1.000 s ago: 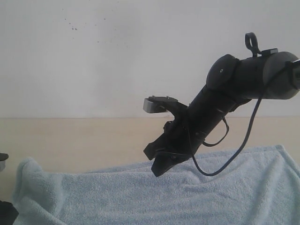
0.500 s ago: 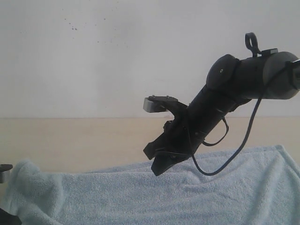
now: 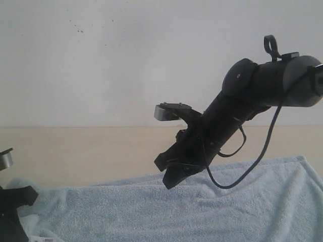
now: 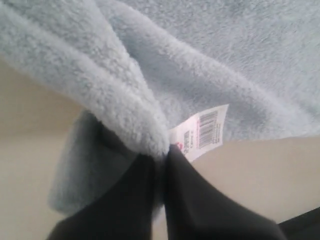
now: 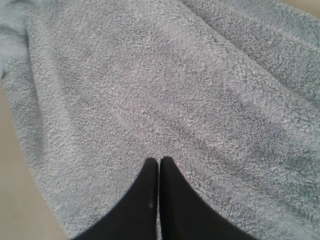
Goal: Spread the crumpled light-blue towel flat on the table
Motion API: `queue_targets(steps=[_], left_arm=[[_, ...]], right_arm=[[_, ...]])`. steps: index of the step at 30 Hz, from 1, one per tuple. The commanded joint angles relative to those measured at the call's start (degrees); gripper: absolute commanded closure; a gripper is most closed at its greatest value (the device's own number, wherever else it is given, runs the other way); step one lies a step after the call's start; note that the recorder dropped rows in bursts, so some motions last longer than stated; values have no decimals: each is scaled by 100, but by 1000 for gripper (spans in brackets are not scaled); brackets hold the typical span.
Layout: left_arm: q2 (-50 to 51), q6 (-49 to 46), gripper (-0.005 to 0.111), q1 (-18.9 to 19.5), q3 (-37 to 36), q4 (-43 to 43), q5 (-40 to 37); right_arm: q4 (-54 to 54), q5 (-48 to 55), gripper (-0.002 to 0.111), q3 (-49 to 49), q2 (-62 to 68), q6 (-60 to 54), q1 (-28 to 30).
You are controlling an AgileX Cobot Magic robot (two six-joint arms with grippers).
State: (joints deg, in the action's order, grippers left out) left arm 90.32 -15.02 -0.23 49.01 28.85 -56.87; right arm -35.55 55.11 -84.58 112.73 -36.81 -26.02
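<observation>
The light-blue towel (image 3: 151, 212) lies stretched across the near part of the beige table (image 3: 91, 151), mostly flat with soft folds. My left gripper (image 4: 161, 152) is shut on the towel's (image 4: 215, 60) corner, right beside the white printed tag (image 4: 205, 131). That arm shows only as a dark shape (image 3: 11, 206) at the left edge of the exterior view. My right gripper (image 5: 159, 161) is shut with nothing in it, pointing down at the towel (image 5: 165, 90). In the exterior view it (image 3: 170, 182) hangs over the towel's far edge near the middle.
A white speckled wall (image 3: 126, 60) rises behind the table. The right arm (image 3: 237, 101) and its dangling cable (image 3: 262, 151) reach over the towel from the upper right. Bare table shows beyond the towel's far edge.
The towel's raised left corner has been gripped and lifted by the left gripper. The left arm has come further up into view. The right arm has not moved.
</observation>
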Motion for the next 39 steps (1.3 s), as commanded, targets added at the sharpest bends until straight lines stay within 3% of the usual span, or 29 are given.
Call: queue_targets(steps=[1, 6, 14, 23, 28, 31, 36, 39], left_arm=[[304, 359, 103, 118, -58, 433, 235], [779, 512, 103, 363, -58, 537, 758], [857, -81, 103, 993, -37, 2019, 1603], [1407, -520, 103, 1063, 119, 505, 1146], [1417, -912, 102, 1063, 172, 452, 1346], [1417, -1214, 89, 1063, 312, 471, 1492], [1417, -2090, 52, 1063, 579, 496, 1369], [1417, -2591, 46, 1063, 592, 1129, 1373]], right_arm=[[-16, 175, 108, 11, -18, 3, 17], [-16, 320, 108, 11, -18, 16, 17], [-16, 183, 108, 11, -18, 16, 17], [-16, 153, 108, 11, -18, 16, 17], [-16, 219, 108, 11, -18, 49, 17], [-16, 219, 108, 11, -18, 67, 17], [-16, 202, 108, 11, -18, 52, 17], [-16, 191, 108, 11, -18, 52, 17]])
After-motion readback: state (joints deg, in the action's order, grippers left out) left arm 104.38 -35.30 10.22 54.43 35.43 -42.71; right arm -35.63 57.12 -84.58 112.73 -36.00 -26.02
